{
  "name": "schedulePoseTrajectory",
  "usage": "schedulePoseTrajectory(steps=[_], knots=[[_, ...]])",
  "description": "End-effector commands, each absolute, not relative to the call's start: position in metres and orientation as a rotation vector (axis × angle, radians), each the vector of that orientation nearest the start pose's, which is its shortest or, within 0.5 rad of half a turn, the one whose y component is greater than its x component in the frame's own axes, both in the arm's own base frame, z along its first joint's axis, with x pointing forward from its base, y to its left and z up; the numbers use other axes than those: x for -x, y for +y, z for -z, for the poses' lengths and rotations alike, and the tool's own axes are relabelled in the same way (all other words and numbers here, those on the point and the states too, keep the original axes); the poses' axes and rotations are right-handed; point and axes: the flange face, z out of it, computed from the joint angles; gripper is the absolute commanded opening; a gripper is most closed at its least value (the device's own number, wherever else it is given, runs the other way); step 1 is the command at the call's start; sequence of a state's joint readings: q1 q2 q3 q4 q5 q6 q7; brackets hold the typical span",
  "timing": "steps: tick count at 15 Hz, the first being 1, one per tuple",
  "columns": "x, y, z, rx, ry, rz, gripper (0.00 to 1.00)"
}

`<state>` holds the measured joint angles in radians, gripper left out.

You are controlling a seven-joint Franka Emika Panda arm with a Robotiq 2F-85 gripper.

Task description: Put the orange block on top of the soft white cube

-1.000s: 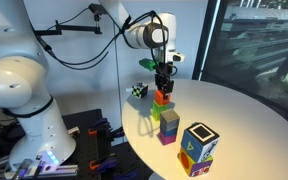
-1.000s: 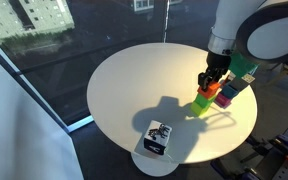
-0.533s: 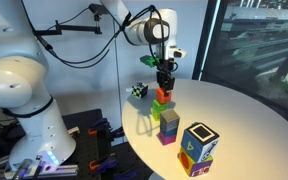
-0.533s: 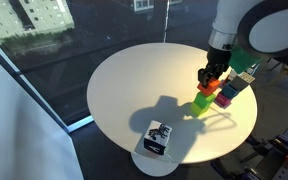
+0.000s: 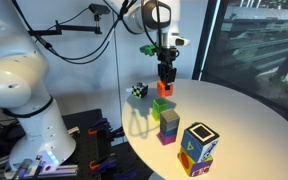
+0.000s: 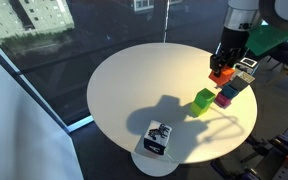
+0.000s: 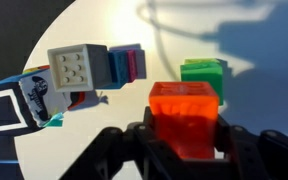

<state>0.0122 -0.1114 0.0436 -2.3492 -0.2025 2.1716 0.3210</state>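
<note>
Between my fingertips, in the wrist view, sits the orange block (image 7: 184, 105), a small plain orange-red cube. My gripper (image 7: 186, 130) is closed about its sides, the jaws parted only by the block's own width. In both exterior views the block (image 5: 166, 87) hangs in the air above the round white table (image 5: 246, 118), touching nothing but me.

Just beneath it on the table stands the green block (image 7: 202, 75), clear of my load. Next to that, a little farther out, stands a stack of grey, blue and magenta blocks. Beyond it, at the edge of the wrist view, lies the soft blue, black and white cube (image 7: 4, 108), the largest piece, its black top face marked with a white square outline. An exterior view shows it near the table's rim (image 5: 198, 147), with nothing on top. A tiny black-and-white patterned cube (image 5: 138, 90) stands well apart from it.

By my judgement the pick-up is done: the block is gripped and off the table. What remains is carrying it across over the big cube, lowering it onto the top face and letting go.
</note>
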Motion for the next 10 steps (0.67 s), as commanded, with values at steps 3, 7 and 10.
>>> schedulePoseTrajectory(steps=[3,7,10], knots=[[-0.477,-0.018,-0.408,3.337,0.377,-0.013,0.28],[-0.479,-0.050,-0.423,3.321,0.492,-0.002,0.28],[-0.481,-0.076,-0.433,3.298,0.594,-0.020,0.28]])
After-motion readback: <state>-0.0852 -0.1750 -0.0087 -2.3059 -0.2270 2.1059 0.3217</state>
